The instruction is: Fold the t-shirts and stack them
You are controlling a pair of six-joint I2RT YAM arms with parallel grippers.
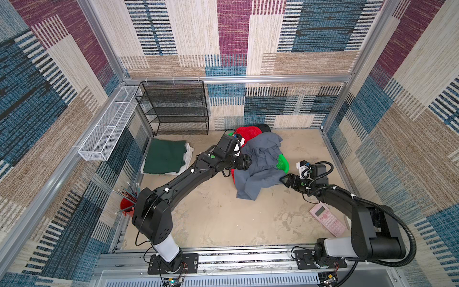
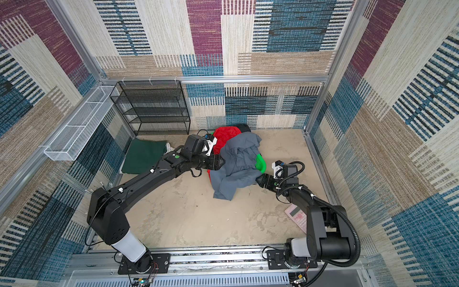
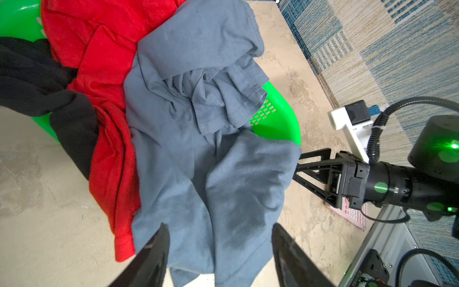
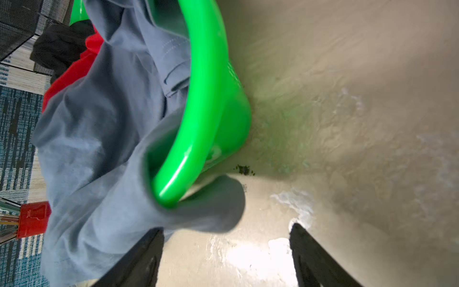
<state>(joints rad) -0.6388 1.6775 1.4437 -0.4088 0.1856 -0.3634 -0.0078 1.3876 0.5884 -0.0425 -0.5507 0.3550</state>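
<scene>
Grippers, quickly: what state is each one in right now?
Left gripper: open, at the grey t-shirt, gripping nothing.
Right gripper: open, holding nothing.

A slate grey cloth t-shirt [image 3: 198, 161] is draping over the rim of a bright green plastic mesh basket [image 3: 278, 119], beside a bright red cloth t-shirt [image 3: 104, 62] and a black cloth t-shirt [image 3: 37, 82]. The left hand [image 3: 218, 227] is hovering over it, fingers spread. The right hand [image 3: 297, 167], fingers parted, is pointing at its edge.
</scene>
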